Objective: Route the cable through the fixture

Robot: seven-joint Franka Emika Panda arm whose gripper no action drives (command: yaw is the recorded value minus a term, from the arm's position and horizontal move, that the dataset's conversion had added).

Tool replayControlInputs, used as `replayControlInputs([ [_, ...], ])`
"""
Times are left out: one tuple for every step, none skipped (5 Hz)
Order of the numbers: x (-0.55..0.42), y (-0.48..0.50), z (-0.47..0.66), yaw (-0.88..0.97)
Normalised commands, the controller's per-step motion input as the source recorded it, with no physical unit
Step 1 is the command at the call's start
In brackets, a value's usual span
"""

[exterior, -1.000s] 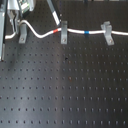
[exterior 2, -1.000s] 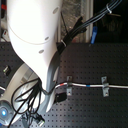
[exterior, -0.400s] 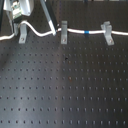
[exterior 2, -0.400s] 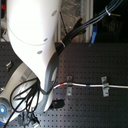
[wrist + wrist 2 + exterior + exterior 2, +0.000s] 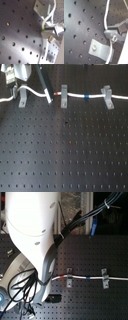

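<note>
Gripper (image 5: 15, 85) sits at the far edge of the black perforated board (image 5: 65, 149), in the first exterior view's upper left corner. In the first wrist view the fingertips (image 5: 51, 29) are drawn in close on the cable (image 5: 47, 18), which runs into the narrow gap between them; the pads appear pinched on the white cord, though the contact itself is blurred. In the first exterior view the cable (image 5: 75, 95) has its long axis running roughly level across the picture: it leaves the gripper, arcs over toward the first exterior view's right, and carries on straight to the right edge, with a further loose length trailing out from the gripper to the first exterior view's left edge. The red band (image 5: 60, 94) lies just at the narrow upright clip (image 5: 64, 96), well to the first exterior view's right of the gripper; the blue band (image 5: 86, 96) lies further along, between that clip and the wider clip (image 5: 106, 96), and the cord rests in the top of both. The fixture (image 5: 23, 98) stands just below the gripper in the first exterior view, forked top upward, with the cord passing at or just above the fork; whether it is seated there I cannot tell. A dark rod (image 5: 44, 84) slants down beside the gripper, its tip near the cord.
</note>
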Motion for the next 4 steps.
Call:
replayControlInputs([
  [0.104, -0.082, 0.00, 0.24],
  [0.135, -0.062, -0.09, 0.00],
  [0.113, -0.082, -0.15, 0.14],
  [0.108, -0.053, 0.00, 0.00],
])
